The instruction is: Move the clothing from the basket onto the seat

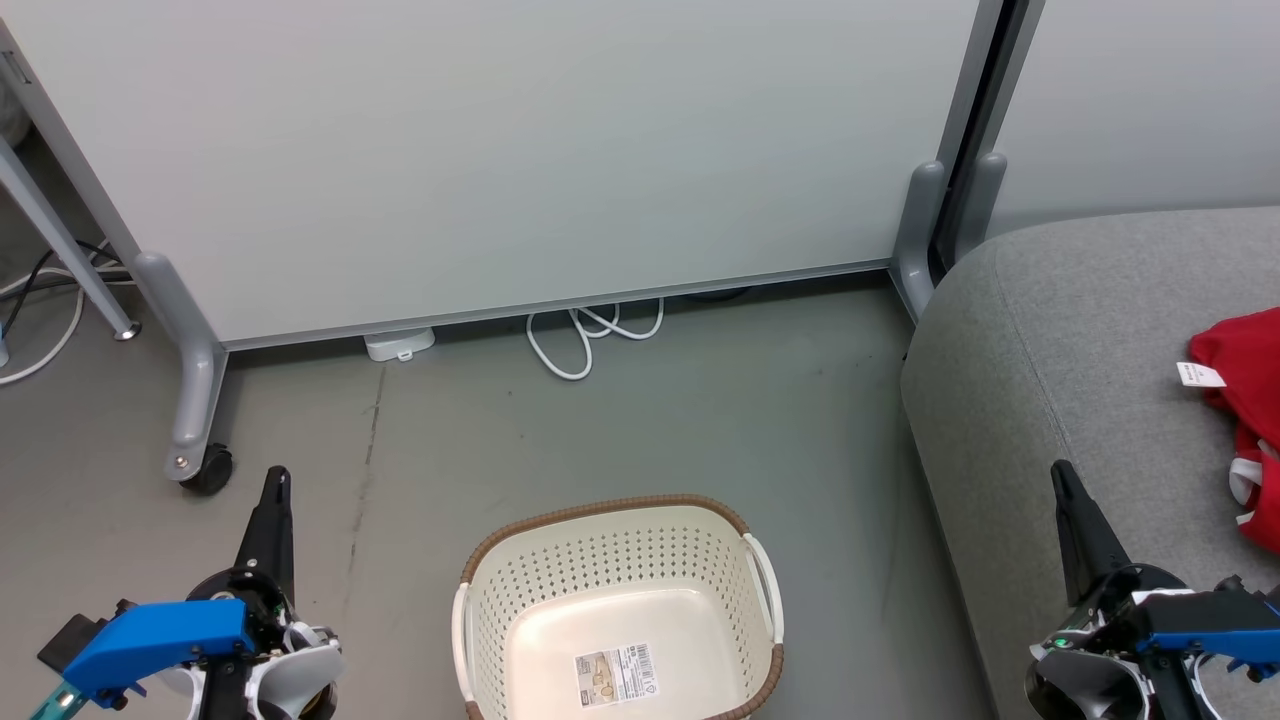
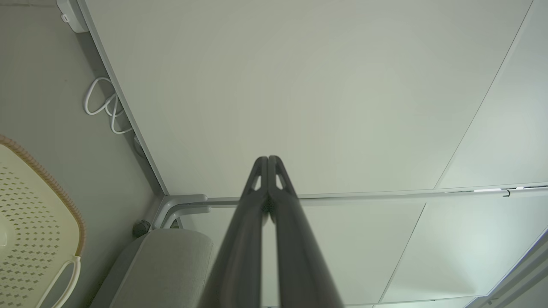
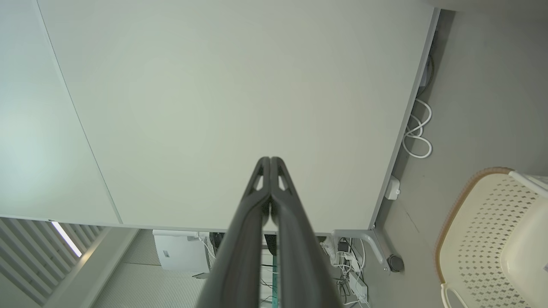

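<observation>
The cream-white basket [image 1: 560,590] stands on the floor at the bottom middle of the head view, with nothing in it but a barcode sticker [image 1: 615,673] on its floor. Red clothing [image 1: 1245,385] with a white tag lies on the grey seat [image 1: 1060,350] at the right edge. My left gripper [image 1: 277,478] is at the lower left, shut and holding nothing, left of the basket. Over the seat's front part, my right gripper [image 1: 1058,472] is shut and holds nothing. The basket [image 2: 30,231] and the seat [image 2: 167,265] also show in the left wrist view, and the basket [image 3: 483,239] in the right wrist view.
A pale partition panel [image 1: 500,150] on grey feet with a castor [image 1: 210,468] stands behind the basket. A white cable loop [image 1: 585,335] and a white box [image 1: 400,343] lie at its base. More cables [image 1: 40,300] lie at the far left.
</observation>
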